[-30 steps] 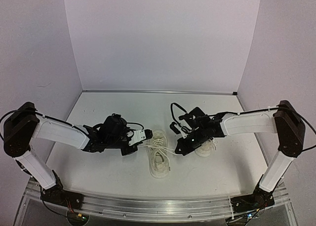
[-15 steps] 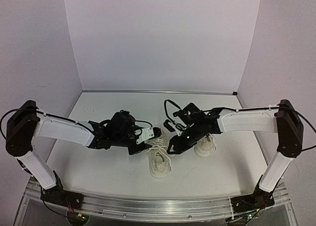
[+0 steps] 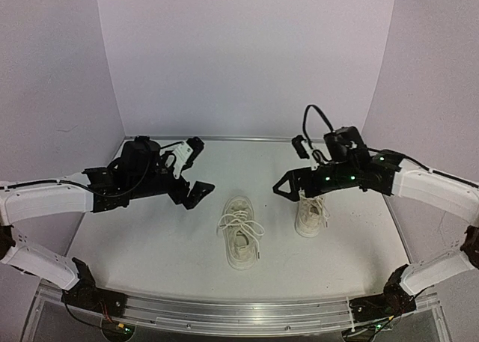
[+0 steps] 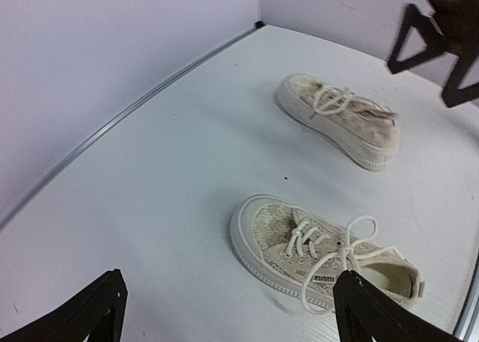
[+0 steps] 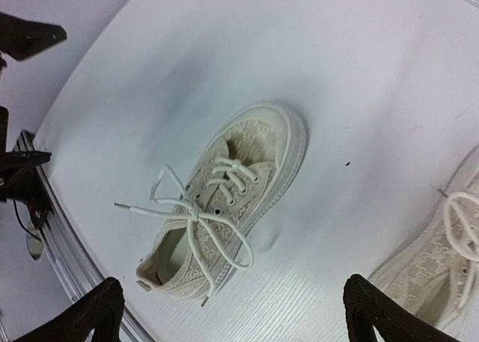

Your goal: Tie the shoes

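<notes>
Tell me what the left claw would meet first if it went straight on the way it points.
Probably the nearer cream fabric sneaker with white laces, near its toe; depth is unclear, so the white table may come first.

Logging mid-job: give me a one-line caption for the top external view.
Left gripper and right gripper, fingers wide open, hold nothing; two cream sneakers sit on the table.

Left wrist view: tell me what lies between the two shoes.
Only bare white table with one small dark speck separates the near shoe from the far shoe; the right wrist view shows the same.
</notes>
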Available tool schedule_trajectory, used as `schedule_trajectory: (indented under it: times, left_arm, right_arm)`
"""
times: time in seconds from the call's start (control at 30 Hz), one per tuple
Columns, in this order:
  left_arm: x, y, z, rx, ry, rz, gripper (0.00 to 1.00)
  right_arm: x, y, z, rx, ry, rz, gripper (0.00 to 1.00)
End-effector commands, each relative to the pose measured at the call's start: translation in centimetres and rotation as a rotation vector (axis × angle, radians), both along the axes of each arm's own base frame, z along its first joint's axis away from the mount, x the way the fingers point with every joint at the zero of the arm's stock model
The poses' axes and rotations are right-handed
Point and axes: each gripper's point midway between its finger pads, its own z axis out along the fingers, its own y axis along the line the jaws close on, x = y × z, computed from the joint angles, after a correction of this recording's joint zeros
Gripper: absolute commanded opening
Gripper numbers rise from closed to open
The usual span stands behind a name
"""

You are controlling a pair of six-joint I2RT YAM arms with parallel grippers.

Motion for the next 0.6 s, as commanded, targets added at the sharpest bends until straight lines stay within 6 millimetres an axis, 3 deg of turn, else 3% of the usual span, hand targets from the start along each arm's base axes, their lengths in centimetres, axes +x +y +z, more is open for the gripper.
schedule_trajectory:
  times: [0.0,0.17,0.33,0.43,0.57]
  left_arm:
    - [1.2,4.1,-2.1,-0.114,0.215,0.260,1.00]
    - [1.2,6.8,-5.6,-0.201,0.394,0.430,1.00]
    - [0.6,7.9,-9.3,-0.240,0.527,0.554,1.00]
    - [0.7,8.1,-9.9,-0.232,0.542,0.579,1.00]
    - [1.2,8.2,-9.5,-0.229,0.530,0.601,1.00]
  right_arm:
    - [0.0,-3.5,1.3,0.062,-0.066,-0.133,0.98]
    - [-1.6,-6.3,-2.0,0.083,-0.039,-0.225,0.98]
    - [-3.5,-6.5,-5.7,0.184,0.049,-0.250,0.98]
    - [-4.0,-6.7,-6.3,0.212,0.060,-0.256,0.98]
    - [-3.8,-6.5,-5.5,0.217,0.036,-0.244,0.98]
